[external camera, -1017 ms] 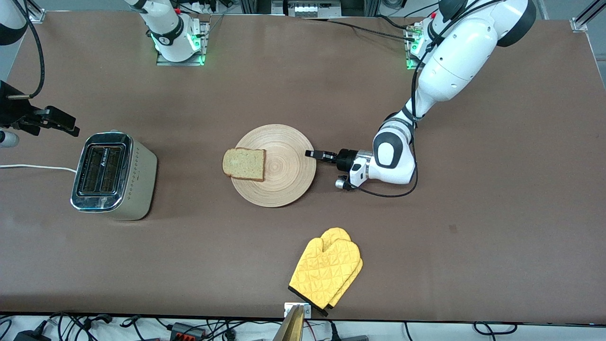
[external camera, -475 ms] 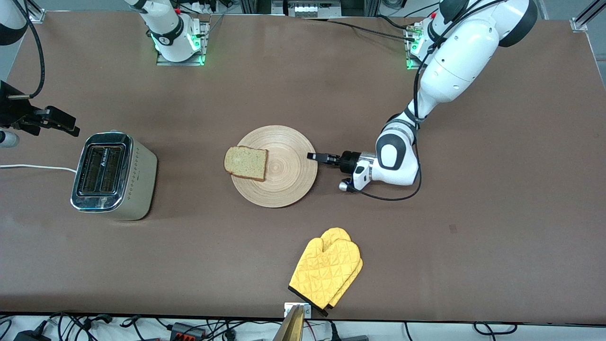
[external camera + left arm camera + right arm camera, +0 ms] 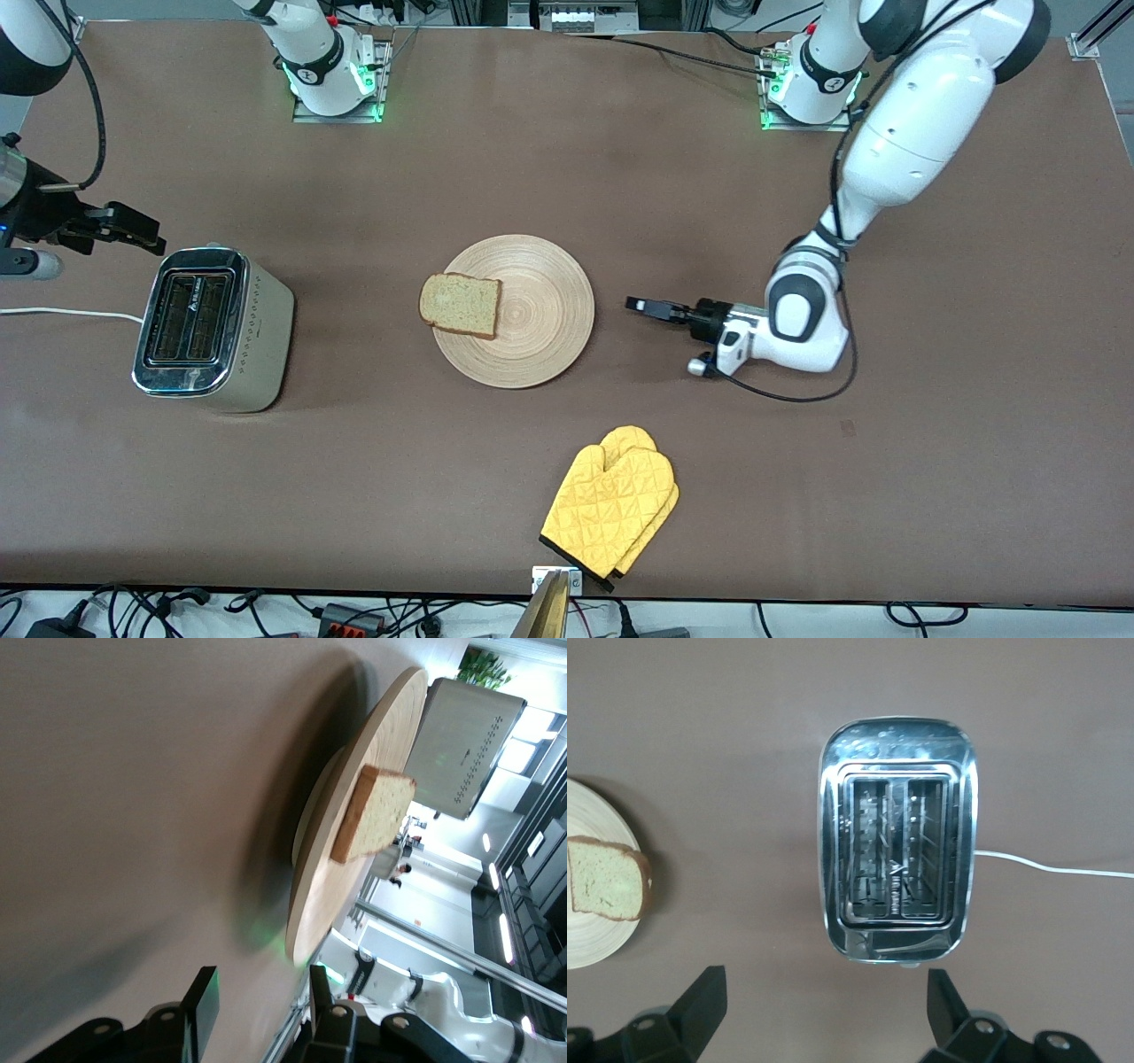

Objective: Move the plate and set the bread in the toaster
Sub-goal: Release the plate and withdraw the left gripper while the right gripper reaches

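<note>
The right gripper (image 3: 133, 232), jaws wide apart, hangs over the boxy chrome-topped toaster (image 3: 213, 328) — both slots empty, so no bread is in yet. The square, crusted bread (image 3: 460, 305) overhangs the ring-grained wooden plate (image 3: 540, 310) mid-table toward the toaster; the left gripper (image 3: 645, 307) — parted, empty — sits beside the plate's rim, with a quilted yellow mitt (image 3: 611, 509) nearer the camera.

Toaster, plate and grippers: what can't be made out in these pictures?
- Toaster slot depths: dark in the right wrist view, steeply angled in the front view.
- Plate surface under the bread: covered in every view.
- Right gripper: its arm is cut off by the front view's edge.
- Left gripper: finger gap too small in the front view; the left wrist view shows it open.
</note>
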### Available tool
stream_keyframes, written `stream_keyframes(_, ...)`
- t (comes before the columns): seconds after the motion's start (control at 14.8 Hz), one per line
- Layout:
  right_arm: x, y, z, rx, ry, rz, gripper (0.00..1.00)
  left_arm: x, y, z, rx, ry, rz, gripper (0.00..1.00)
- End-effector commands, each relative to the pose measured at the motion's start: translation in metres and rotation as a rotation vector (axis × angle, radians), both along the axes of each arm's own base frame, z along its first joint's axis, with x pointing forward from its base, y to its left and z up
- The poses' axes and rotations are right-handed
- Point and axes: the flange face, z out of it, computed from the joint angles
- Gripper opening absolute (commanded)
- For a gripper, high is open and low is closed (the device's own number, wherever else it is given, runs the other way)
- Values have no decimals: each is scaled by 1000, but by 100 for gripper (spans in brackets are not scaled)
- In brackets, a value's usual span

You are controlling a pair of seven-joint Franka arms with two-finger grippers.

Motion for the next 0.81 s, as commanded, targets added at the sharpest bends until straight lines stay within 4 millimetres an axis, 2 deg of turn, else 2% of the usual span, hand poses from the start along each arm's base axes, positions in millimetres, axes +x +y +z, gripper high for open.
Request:
stream_keyframes(0.0, 2, 27, -22, 41, 24, 10, 100, 14, 51, 54, 75, 41, -55, 50)
stream_keyframes(0.2, 2, 61, -53, 43, 62, 61, 100, 34, 91, 102, 206, 18, -150, 53)
stream_keyframes(0.27, 2, 73, -66, 46, 65, 69, 100, 44, 115, 124, 271, 17, -180, 54)
stream_keyframes(0.34, 1, 89, -78, 43, 60, 70, 100, 52, 134, 146, 332, 23, -202, 55)
stream_keyframes(0.47, -5, 128, -99, 36, 41, 51, 100, 62, 171, 209, 481, 10, -275, 58)
stream_keyframes(0.61, -13, 161, -123, 53, 15, 3, 100, 60, 180, 250, 646, -9, -348, 62)
stream_keyframes(0.75, -14, 178, -148, 127, 21, -50, 100, 55, 186, 284, 765, -39, -348, 70)
